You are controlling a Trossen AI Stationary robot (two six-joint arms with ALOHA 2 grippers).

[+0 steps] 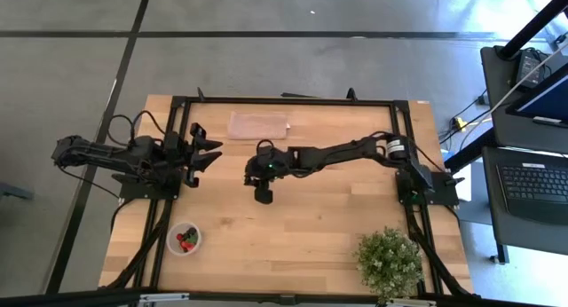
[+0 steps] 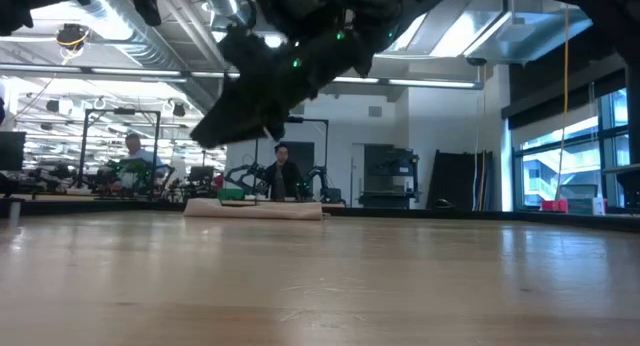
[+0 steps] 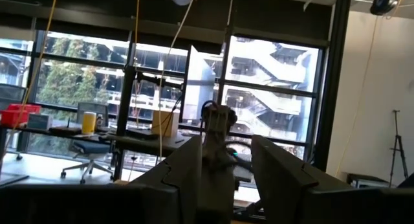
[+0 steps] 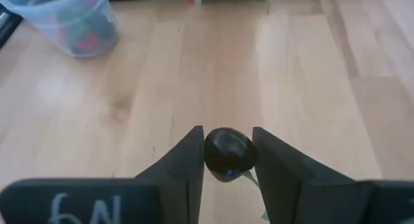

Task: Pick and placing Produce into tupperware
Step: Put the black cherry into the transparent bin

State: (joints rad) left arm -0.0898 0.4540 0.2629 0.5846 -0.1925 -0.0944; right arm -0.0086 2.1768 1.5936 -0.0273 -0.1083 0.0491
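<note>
Your right gripper (image 4: 226, 156) is clamped on a dark berry (image 4: 228, 153), one finger on each side, held clear above the bare wood. That pinch across the middle makes sense: the fruit is round and slick, so squeezing its widest part keeps it from rolling out. A bit of green stem pokes out just under it, beside one finger.

The berry looks glossy, near-black, roughly spherical, and it fills the gap between the fingers. I'd treat it as firm but slippery.

The tupperware (image 4: 68, 20) sits well ahead of that gripper and off to one side, clear whitish plastic with red and dark fruit already inside. In the high view the tub (image 1: 184, 239) is near the table's front edge, closer to the left arm's base than to your right gripper (image 1: 263, 193). You have a carry across open table to make, nothing in the path.

Left gripper (image 1: 210, 156) is parked off the work, raised and pointing out into the room, fingers apart and holding nothing. It's likely kept back to leave the lane free.
</note>
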